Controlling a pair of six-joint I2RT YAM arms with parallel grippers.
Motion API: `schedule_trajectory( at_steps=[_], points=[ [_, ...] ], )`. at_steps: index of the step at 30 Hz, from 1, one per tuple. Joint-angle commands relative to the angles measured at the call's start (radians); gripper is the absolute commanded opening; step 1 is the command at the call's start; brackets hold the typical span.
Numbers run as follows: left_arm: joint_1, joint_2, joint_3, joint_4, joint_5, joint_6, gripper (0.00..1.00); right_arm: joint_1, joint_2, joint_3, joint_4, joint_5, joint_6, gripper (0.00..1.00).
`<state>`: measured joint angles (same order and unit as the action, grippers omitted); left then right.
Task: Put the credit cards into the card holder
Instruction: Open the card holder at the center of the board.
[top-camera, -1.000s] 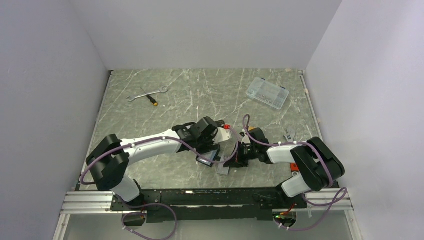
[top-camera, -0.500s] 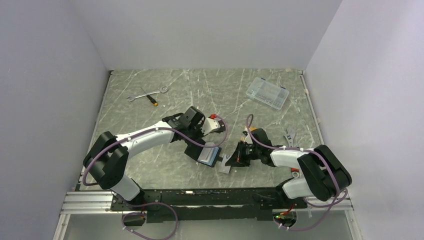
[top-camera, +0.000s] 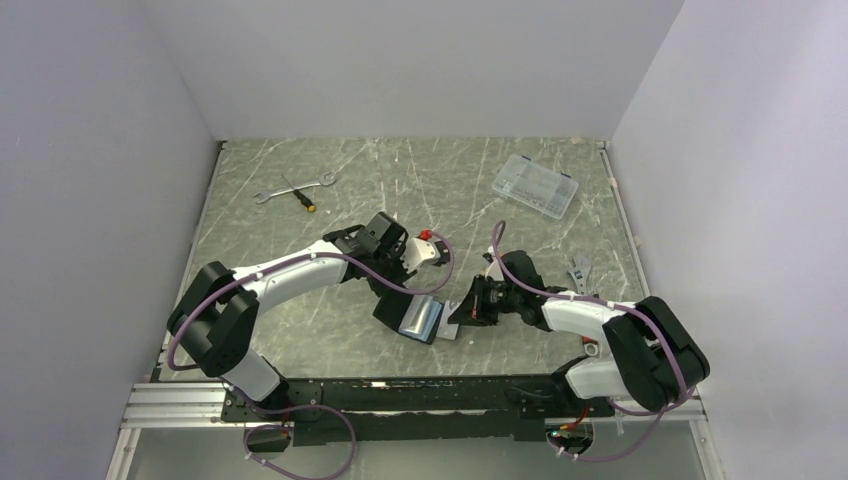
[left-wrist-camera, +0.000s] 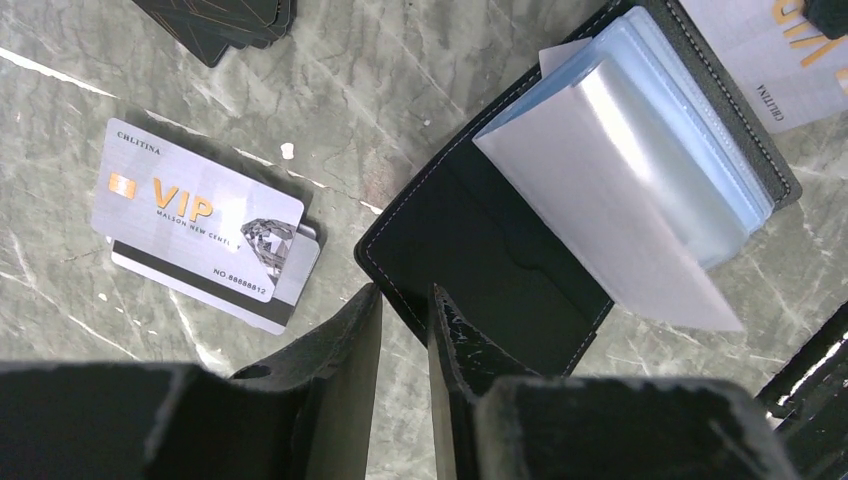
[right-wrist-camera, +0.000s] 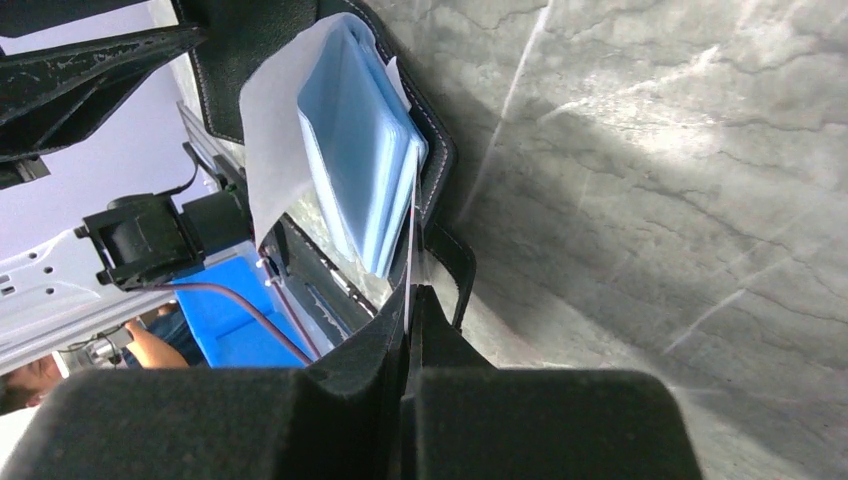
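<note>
Card holder (top-camera: 420, 320) lies open on the bench (top-camera: 450, 190), near-centre, between our two hands. In the left wrist view its black inner face (left-wrist-camera: 480, 250) is up and a stack of pale blue plastic sleeves (left-wrist-camera: 680, 160) sits on the far half, with one clear sleeve (left-wrist-camera: 610, 210) flipped out over the black lining. We cannot tell whether any sleeve has a card in it. Left hand (left-wrist-camera: 405, 300) is narrow, its fingers slightly apart over the near corner of the card holder. Right hand (right-wrist-camera: 412, 300) is clamped tight on a single credit card (right-wrist-camera: 411, 240), seen edge-on, with its tip right beside the blue sleeves (right-wrist-camera: 355, 150). We cannot tell if it is inside one. The same card shows pale with gold lettering by the holder's outer edge (left-wrist-camera: 760, 50). Two more credit cards (left-wrist-camera: 195, 210), silver with gold VIP print, are stacked on the bench left of the holder in the left wrist view, apart from it. The lower one shows a black stripe. A black flat stack (left-wrist-camera: 225, 15) lies beyond them. Far right there is a clear compartment box (top-camera: 535, 186), contents too small to tell. Far left are a wrench (top-camera: 275, 192) and a screwdriver (top-camera: 305, 202).
</note>
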<state>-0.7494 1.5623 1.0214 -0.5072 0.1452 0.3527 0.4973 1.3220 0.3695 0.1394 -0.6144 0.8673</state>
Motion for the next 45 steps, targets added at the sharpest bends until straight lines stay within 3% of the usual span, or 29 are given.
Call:
schedule_trajectory(
  at_steps=[1,18,45],
  points=[
    [-0.001,-0.002,0.027,-0.014,0.055,-0.016,0.28,0.023,-0.012,0.044,0.045,-0.011,0.001,0.0],
    [-0.002,-0.018,0.04,-0.03,0.068,-0.026,0.15,0.05,-0.066,0.081,-0.023,-0.086,-0.006,0.0],
    [-0.001,-0.05,0.029,-0.048,0.094,-0.04,0.09,0.08,0.0,0.007,0.029,-0.029,0.066,0.0]
  ],
)
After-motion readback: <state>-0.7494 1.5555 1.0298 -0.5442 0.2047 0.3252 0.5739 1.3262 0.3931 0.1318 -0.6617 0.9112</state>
